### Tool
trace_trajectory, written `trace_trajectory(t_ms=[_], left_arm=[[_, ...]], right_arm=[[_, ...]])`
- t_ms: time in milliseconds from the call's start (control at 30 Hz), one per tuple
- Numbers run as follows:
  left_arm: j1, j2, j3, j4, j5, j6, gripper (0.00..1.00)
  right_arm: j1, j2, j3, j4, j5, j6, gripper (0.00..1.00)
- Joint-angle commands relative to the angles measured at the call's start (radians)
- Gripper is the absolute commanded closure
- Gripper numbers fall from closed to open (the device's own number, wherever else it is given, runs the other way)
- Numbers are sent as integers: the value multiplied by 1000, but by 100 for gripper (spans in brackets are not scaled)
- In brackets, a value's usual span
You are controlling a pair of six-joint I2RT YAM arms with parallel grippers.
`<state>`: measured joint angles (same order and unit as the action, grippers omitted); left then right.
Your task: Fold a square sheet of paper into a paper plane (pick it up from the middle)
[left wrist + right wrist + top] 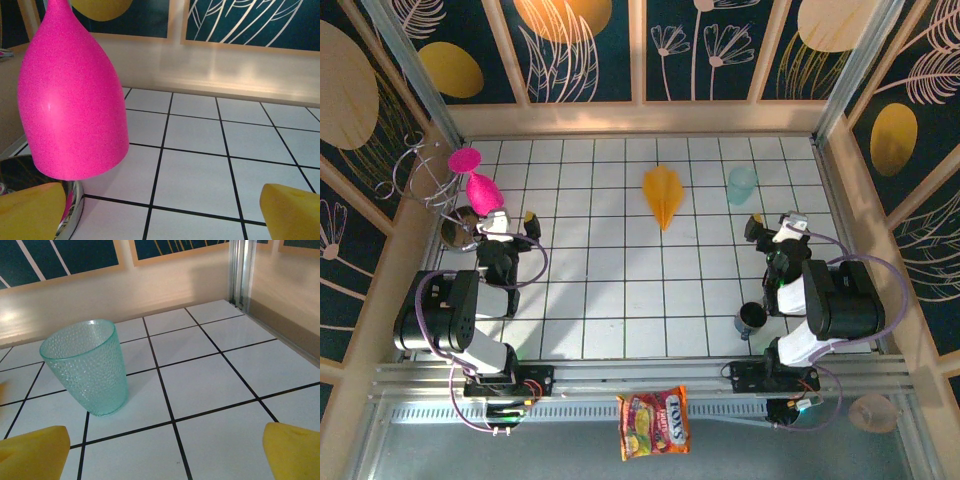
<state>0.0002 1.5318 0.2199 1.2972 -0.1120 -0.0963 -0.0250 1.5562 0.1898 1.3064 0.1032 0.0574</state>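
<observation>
The square sheet of paper lies folded into an orange-yellow paper plane, a pointed kite shape with a centre crease, flat on the white tiles at the back middle. My left gripper rests near the left edge, far from the plane, open with bare tile between its yellow fingertips. In the left wrist view the left gripper holds nothing. My right gripper sits by the right edge, also open. In the right wrist view the right gripper has only tile between its yellow pads.
A pink bell-shaped object stands right by the left gripper, beside a metal bowl and a wire rack. A teal dimpled cup stands ahead of the right gripper. A dark cup and a snack packet sit near the front.
</observation>
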Motion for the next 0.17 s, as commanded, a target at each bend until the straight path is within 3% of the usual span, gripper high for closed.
trace_trajectory(t_ms=[0, 133], left_arm=[[6, 8, 18, 8, 15, 12, 1], [6, 5, 12, 20, 15, 10, 1]], right_arm=[[6, 6, 13, 49, 4, -19, 1], [7, 5, 8, 59, -1, -21, 1]])
